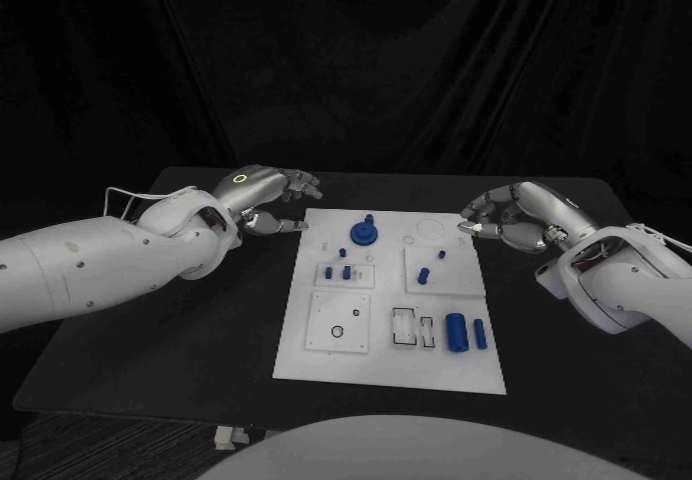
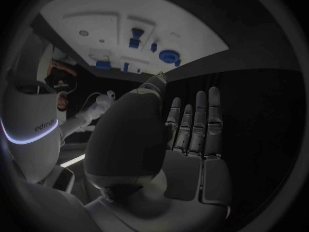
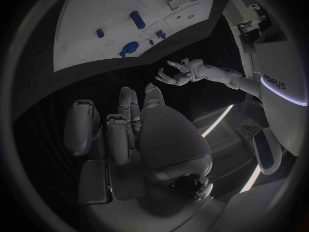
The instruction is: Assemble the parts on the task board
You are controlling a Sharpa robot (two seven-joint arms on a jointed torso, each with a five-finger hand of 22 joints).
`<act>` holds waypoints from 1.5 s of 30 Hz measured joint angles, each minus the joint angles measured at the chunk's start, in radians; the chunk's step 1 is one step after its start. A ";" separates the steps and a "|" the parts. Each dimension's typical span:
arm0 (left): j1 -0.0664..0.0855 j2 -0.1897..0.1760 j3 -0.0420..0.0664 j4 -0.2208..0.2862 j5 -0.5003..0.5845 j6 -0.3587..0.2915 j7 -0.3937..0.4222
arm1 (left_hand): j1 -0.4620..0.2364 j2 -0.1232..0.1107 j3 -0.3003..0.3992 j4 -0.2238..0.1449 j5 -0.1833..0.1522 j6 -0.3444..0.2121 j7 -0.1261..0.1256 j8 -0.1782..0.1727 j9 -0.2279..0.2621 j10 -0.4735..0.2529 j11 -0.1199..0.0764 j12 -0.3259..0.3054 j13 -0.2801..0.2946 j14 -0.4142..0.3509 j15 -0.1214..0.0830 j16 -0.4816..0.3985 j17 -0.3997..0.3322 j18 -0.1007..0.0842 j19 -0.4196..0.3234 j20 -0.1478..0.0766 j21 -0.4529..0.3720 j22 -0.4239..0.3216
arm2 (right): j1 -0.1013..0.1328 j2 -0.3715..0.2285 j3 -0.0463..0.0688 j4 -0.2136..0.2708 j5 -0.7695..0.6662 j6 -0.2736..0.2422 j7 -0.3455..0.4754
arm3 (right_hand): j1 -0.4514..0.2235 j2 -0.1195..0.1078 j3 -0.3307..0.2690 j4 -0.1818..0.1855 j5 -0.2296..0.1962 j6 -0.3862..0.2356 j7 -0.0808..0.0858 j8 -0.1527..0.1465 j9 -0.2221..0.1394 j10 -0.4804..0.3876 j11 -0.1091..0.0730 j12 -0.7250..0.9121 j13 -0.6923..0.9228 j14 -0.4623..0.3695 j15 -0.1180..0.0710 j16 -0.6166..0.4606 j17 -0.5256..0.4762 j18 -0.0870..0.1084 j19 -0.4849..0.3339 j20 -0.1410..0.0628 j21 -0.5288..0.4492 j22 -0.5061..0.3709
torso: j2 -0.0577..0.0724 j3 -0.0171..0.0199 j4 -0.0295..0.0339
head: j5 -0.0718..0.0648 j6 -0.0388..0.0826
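On the task board (image 1: 387,375), toward the edge nearest the robot, you've got the blue cylinder (image 1: 456,331) lying flat, long axis running from the robot's side toward the far side, with a slimmer blue pin (image 1: 480,336) just beside it on the right. Next to them, toward the board's middle, sit two empty rectangular slots (image 1: 414,328). Up near the board's far edge there's a round blue knob (image 1: 365,233) standing in its seat, and between knob and cylinder a few small blue pegs (image 1: 340,272) and two more pegs (image 1: 427,273) on the square plate to their right.

Now the bit that matters for your next move: both hands are moving at the board's far corners, well away from the cylinder. Your right hand (image 1: 505,213) is just off the far right corner, fingers loosely curled, holding nothing as far as I can see. Your left hand (image 1: 268,195) is just off the far left corner, also with nothing in it, fingers apart in its wrist view.

The cylinder lies on the right half of the board, so I'd guess the right hand is the closer one. You'd have to pull it back toward the robot and come down across the cylinder's long axis.
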 measured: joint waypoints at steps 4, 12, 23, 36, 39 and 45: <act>0.001 -0.011 -0.001 -0.001 0.301 0.037 0.137 | -0.036 0.070 -0.127 -0.002 0.096 -0.024 0.016 0.000 -0.011 -0.209 -0.003 -0.016 -0.035 -0.351 0.004 -0.212 -0.138 -0.016 -0.327 -0.012 -0.171 -0.080 | 0.008 0.014 0.000 -0.017 -0.055 -0.005 -0.017 | 0.155 -0.025 0.081 0.010 -0.105 0.005 0.012 -0.016 -0.013 -0.008 0.023 -0.223 -0.211 0.001 0.020 -0.002 0.000 0.008 -0.004 0.024 -0.006 0.000 | 0.000 0.0000 0.0000 | -0.011 0.000; -0.031 -0.011 -0.001 0.009 0.875 0.229 0.354 | -0.227 0.193 -0.247 -0.002 0.075 -0.443 -0.078 -0.030 -0.085 -0.476 -0.113 -0.079 -0.109 -0.556 -0.048 -0.596 -0.432 0.040 -0.631 0.009 -0.211 -0.708 | 0.010 0.081 0.000 -0.085 -0.280 0.030 -0.104 | 0.211 -0.125 0.295 0.053 -0.391 0.018 -0.029 -0.092 -0.052 0.036 0.040 -0.392 -0.420 0.000 0.033 -0.002 0.001 0.008 0.000 0.032 0.008 0.000 | 0.000 0.0006 0.0007 | -0.017 0.000; -0.077 -0.008 -0.002 0.051 1.208 0.438 0.418 | -0.370 0.275 -0.298 -0.006 -0.021 -0.530 -0.106 -0.031 -0.092 -0.504 -0.126 -0.094 -0.118 -0.558 -0.057 -0.603 -0.438 0.056 -0.675 0.009 -0.233 -1.161 | -0.019 0.153 0.000 -0.151 -0.520 0.130 -0.185 | 0.014 -0.258 0.461 0.051 -0.370 0.061 -0.032 -0.150 -0.068 0.065 0.030 -0.429 -0.505 -0.003 0.010 -0.002 0.001 0.008 0.011 0.014 0.009 0.000 | 0.003 0.0005 0.0008 | -0.026 0.000; -0.096 -0.025 -0.002 0.062 1.286 0.498 0.433 | -0.343 0.301 -0.316 -0.004 0.001 -0.542 -0.106 -0.035 -0.093 -0.508 -0.123 -0.087 -0.118 -0.561 -0.060 -0.603 -0.438 0.056 -0.673 0.003 -0.233 -1.170 | -0.038 0.193 -0.001 -0.192 -0.584 0.203 -0.206 | -0.030 -0.302 0.588 0.033 -0.170 0.061 -0.025 -0.186 -0.065 0.057 0.030 -0.429 -0.521 0.001 0.006 -0.007 0.001 0.008 0.008 0.010 -0.004 0.000 | 0.003 0.0001 0.0002 | -0.020 0.000; -0.100 -0.028 -0.002 0.064 1.292 0.502 0.434 | -0.333 0.312 -0.324 -0.007 0.013 -0.569 -0.114 -0.035 -0.095 -0.508 -0.123 -0.086 -0.117 -0.561 -0.060 -0.603 -0.438 0.056 -0.673 0.003 -0.233 -1.173 | -0.041 0.201 0.000 -0.201 -0.587 0.214 -0.208 | -0.032 -0.307 0.597 0.030 -0.152 0.061 -0.025 -0.188 -0.064 0.057 0.030 -0.429 -0.522 0.001 0.006 -0.007 0.001 0.008 0.008 0.010 -0.010 0.000 | 0.003 0.0001 0.0000 | -0.022 0.000; -0.102 -0.034 -0.002 0.067 1.300 0.509 0.436 | -0.279 0.342 -0.338 -0.007 0.082 -0.574 -0.103 -0.035 -0.095 -0.516 -0.113 -0.079 -0.117 -0.561 -0.041 -0.603 -0.438 0.056 -0.670 0.008 -0.233 -1.175 | -0.047 0.214 0.000 -0.218 -0.588 0.228 -0.209 | -0.032 -0.309 0.609 0.026 -0.148 0.061 -0.025 -0.188 -0.064 0.057 0.030 -0.429 -0.523 0.001 0.006 -0.010 0.000 0.008 0.008 0.010 -0.010 0.000 | 0.002 0.0004 -0.0004 | -0.020 0.000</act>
